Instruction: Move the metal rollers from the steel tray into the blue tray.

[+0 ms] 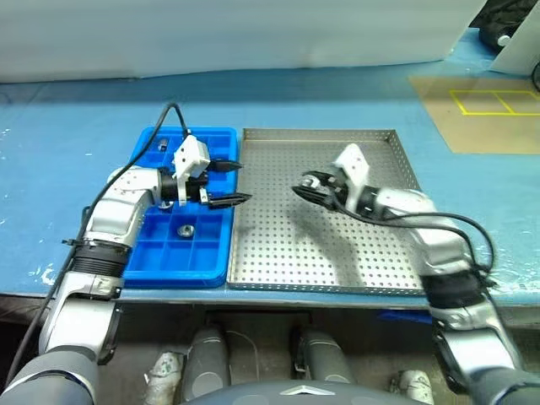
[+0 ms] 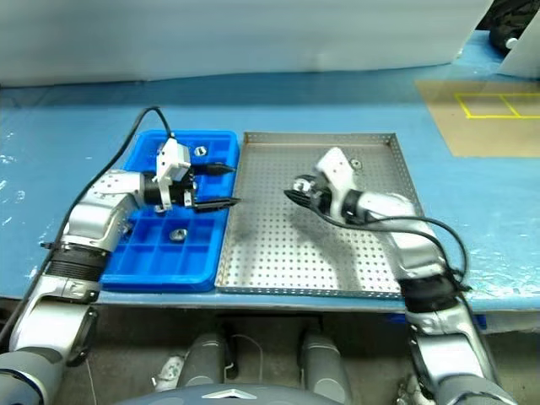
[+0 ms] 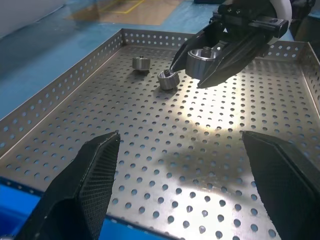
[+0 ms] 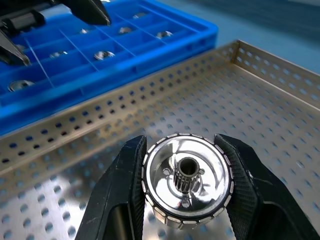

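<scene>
The left pincer stands between the right pincer [image 4: 187,192], clamped on one metal roller [image 4: 187,186] above the steel tray [image 1: 278,253], and the blue tray [image 1: 207,253] ahead of it. Two more rollers [image 3: 168,79] lie on the steel floor behind it. Several blue compartments hold rollers [image 4: 103,55]. The left pincer [image 1: 230,181], fingers apart, hovers over the blue tray's edge.

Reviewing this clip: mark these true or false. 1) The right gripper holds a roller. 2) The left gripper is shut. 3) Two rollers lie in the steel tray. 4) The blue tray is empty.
1) True: the right gripper is clamped on a metal roller.
2) False: the left gripper stands open, holding nothing.
3) True: two loose rollers lie in the steel tray.
4) False: the blue tray already has rollers in several compartments.
</scene>
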`<state>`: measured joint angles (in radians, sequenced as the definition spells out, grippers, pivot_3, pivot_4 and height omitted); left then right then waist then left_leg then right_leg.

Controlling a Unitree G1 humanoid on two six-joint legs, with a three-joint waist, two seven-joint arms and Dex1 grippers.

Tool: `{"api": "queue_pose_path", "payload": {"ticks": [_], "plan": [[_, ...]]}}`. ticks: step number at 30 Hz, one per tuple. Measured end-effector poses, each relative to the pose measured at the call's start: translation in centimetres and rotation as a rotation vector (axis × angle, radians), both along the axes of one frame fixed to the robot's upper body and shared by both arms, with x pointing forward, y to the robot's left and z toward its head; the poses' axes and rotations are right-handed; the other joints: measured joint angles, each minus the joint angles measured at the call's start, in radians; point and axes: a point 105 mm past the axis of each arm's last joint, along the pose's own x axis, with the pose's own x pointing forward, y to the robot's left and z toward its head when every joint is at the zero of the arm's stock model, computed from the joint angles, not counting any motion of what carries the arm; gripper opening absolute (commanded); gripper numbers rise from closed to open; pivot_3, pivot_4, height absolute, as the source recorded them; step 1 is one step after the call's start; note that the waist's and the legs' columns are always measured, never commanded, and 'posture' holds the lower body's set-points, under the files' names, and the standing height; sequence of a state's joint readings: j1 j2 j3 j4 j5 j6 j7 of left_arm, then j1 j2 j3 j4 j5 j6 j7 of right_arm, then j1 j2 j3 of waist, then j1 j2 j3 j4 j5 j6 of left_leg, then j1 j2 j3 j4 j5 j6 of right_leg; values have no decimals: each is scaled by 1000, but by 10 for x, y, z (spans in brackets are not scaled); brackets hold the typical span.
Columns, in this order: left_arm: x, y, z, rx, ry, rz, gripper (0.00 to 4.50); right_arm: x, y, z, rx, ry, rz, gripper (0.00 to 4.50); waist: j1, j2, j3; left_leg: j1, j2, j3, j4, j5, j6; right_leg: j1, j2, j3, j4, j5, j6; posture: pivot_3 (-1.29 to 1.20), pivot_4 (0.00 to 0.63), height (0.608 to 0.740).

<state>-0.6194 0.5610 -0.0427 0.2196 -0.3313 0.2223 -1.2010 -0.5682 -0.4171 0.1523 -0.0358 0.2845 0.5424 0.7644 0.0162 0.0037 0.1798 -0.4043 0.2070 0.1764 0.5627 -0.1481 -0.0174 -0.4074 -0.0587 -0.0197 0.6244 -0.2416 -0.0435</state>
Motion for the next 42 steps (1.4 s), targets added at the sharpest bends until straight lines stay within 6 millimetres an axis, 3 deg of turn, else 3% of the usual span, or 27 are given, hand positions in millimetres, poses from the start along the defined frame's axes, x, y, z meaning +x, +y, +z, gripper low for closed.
{"api": "queue_pose_path", "payload": {"ticks": [3, 6, 8, 13, 18, 24, 30, 33, 34, 39, 42], "plan": [[-3, 18, 0, 20, -4, 64, 4133, 8, 31, 3, 16, -17, 77, 1674, 13, 0, 0, -1, 0, 0, -2, 1, -1, 0, 0, -2, 0, -2, -3, -3, 150, 740], [-5, 38, -1, 32, -3, 140, 4133, 16, 50, 0, 27, -19, 105, 1674, 33, 0, 0, -3, 0, 0, -3, 1, -3, -1, 0, -4, -1, -2, -3, 50, 150, 740], [-5, 60, 0, 41, -4, 227, 4133, 21, 67, -6, 16, -18, 117, 1674, 37, 0, 0, -5, 0, 0, -3, 1, -3, -3, 0, -6, -1, -2, -3, 77, 150, 740], [-10, 87, 10, 51, -31, 327, 4133, 22, 84, -25, 13, 21, 148, 1674, 67, -1, 0, -7, 0, -1, -2, 1, -3, -4, -2, -6, -1, -2, -3, 113, 150, 740], [-18, 88, 2, 49, 1, 346, 4133, 15, 98, -28, 17, 28, 203, 1674, 82, -1, 0, -6, 1, -1, -2, 3, -6, -4, -1, -6, 1, -2, -3, 121, 150, 740], [-19, 83, 6, 43, -19, 347, 4133, 6, 113, -29, 25, 38, 254, 1674, 82, -1, 0, -5, 1, -2, -2, 6, -10, -4, 0, -6, 2, -2, -3, 118, 150, 740], [-21, 77, 6, 28, -20, 339, 4133, 9, 126, -21, 32, 31, 255, 1674, 81, -1, 0, -5, 1, -2, -3, 6, -10, -4, 0, -6, 2, -2, -3, 113, 150, 740], [-20, 76, 7, 25, -23, 339, 4133, 17, 124, -33, 22, 56, 195, 1674, 80, -1, 0, -6, 0, -2, -3, 6, -10, -4, 0, -6, 2, -2, -3, 107, 150, 740], [-20, 75, 6, 24, -22, 339, 4133, 18, 124, -33, 36, 58, 188, 2402, 80, -1, 0, -5, 0, -2, -3, 6, -10, -4, 0, -6, 2, -2, -3, 105, 150, 740], [-21, 71, 3, 23, -13, 325, 4133, 21, 123, -32, 62, 68, 158, 3974, 81, -1, 0, -4, 0, -2, -2, 6, -11, -3, 0, -6, 3, -2, -3, 86, 150, 740], [-20, 68, 2, 18, -10, 316, 4133, 25, 119, -30, 71, 73, 126, 3974, 82, -1, 0, -2, 0, -2, -2, 6, -11, 0, 0, -6, 3, -2, -3, 62, 150, 740]]}}
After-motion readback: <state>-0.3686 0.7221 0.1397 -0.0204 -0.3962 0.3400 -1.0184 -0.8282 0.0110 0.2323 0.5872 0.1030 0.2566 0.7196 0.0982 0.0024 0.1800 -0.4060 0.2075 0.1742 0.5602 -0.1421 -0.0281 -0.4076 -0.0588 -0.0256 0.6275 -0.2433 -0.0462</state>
